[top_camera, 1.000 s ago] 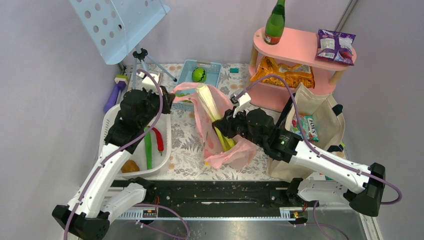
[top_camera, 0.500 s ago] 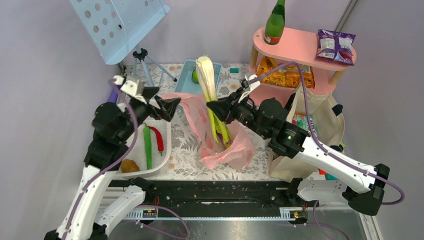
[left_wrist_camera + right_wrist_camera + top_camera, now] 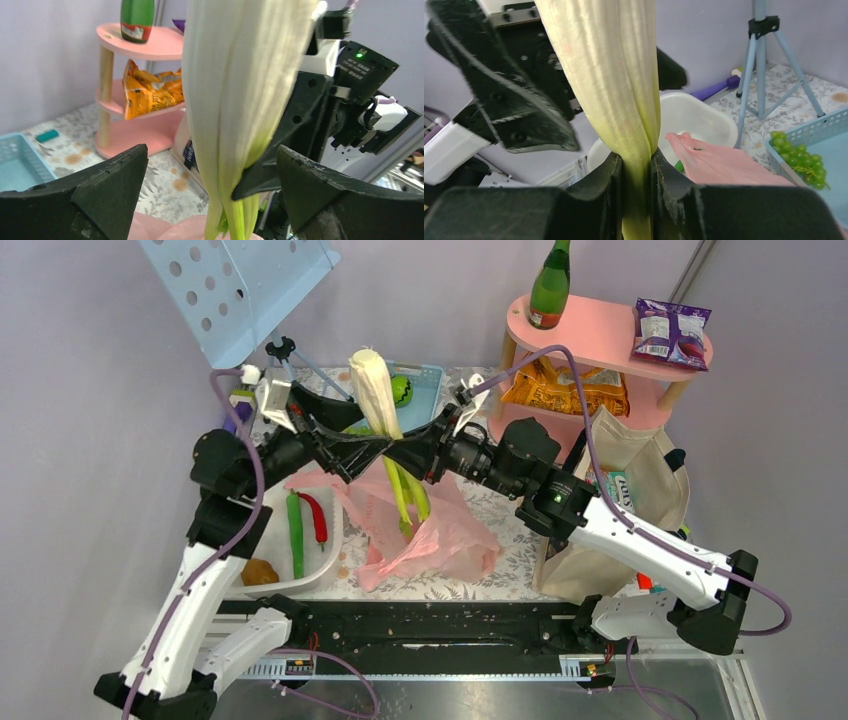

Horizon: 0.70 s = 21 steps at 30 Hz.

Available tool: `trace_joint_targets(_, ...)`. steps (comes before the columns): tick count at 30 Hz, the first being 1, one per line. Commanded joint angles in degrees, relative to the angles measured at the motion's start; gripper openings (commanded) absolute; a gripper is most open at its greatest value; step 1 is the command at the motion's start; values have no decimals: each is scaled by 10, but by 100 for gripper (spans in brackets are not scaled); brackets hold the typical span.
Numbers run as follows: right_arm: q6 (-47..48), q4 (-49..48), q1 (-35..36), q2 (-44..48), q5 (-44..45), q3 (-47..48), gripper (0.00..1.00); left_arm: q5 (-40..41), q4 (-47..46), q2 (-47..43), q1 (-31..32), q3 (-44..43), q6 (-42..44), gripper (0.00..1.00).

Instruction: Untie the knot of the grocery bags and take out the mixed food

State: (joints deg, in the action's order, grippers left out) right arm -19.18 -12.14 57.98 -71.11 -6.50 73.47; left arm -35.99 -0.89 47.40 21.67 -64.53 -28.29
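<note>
**Q:** Surface and room, quick?
**A:** Table under a leaf-print cloth (image 3: 518, 545), with plain lilac walls around it. A black rail (image 3: 420, 625) runs along the bottom of the frame, where I'm bolted.

**Q:** Pincers?
**A:** My right pincer (image 3: 636, 195) is clamped narrow on the leeks (image 3: 375, 390) at frame centre. It grips where pale turns to green, and the white stems point toward the top edge. My left pincer (image 3: 212, 150) is spread wide, one finger on each side of the leeks. Neither finger touches them in the wrist view.

**Q:** Bags?
**A:** Two.
- The pink plastic bag (image 3: 440, 540) lies crumpled just below centre. The leeks' green ends hang over it, and I can't tell if they're inside.
- The canvas tote (image 3: 640, 465) stands upright at right of centre. One multicoloured snack packet (image 3: 615, 490) shows at its mouth.

**Q:** Other counts?
**A:**
- **Upper right:** one pink three-tier shelf (image 3: 600, 335). One green bottle (image 3: 550, 285) and one purple crisp packet (image 3: 670, 332) are on top. Orange packets (image 3: 570, 390) are on the middle tier, number unclear.
- **Top centre:** one blue basket (image 3: 430, 370) with green grapes (image 3: 799, 155) in it.
- **Left of centre:** one white tub (image 3: 699, 117). It holds one long green vegetable (image 3: 296, 535), one red chilli (image 3: 318, 520) and one brown lump (image 3: 260, 572).
- **Upper left:** one tripod (image 3: 285, 348) and one perforated pale-blue panel (image 3: 240, 285).
- **Leek stalks:** bundled, so I can't count them.
</note>
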Motion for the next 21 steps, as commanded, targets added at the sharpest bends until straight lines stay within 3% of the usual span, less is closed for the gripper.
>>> trace_joint_targets(1, -10, -12, 2, -9, -53, 46, 0, -48, -77, 23, 3, 11, -55, 99)
trace_joint_targets(6, -14, 1, 2, -21, -68, 57, 0, -20, -66, 35, 4, 13, -55, 99)
trace_joint_targets(7, -13, 5, 2, -23, -70, 60, 0, -13, -65, 36, 5, 14, -58, 95)
trace_joint_targets(11, -12, 19, 2, -30, -70, 65, 1, 8, -66, 42, 4, 13, -66, 59)
trace_joint_targets(13, -11, 21, 2, -29, -66, 62, 13, 14, -64, 46, 4, 9, -68, 37)
trace_joint_targets(16, -6, 32, 2, -22, -51, 56, 46, 32, -41, 48, 4, -7, -55, 12)
trace_joint_targets(18, 5, 47, 2, -15, -36, 55, 73, 51, -8, 50, 4, -26, -29, 5)
trace_joint_targets(20, 22, 65, 2, -3, -17, 54, 93, 93, 50, 52, 4, -58, 10, 1)
trace_joint_targets(21, 32, 74, 2, 4, -1, 51, 99, 119, 86, 54, 3, -79, 33, 0)
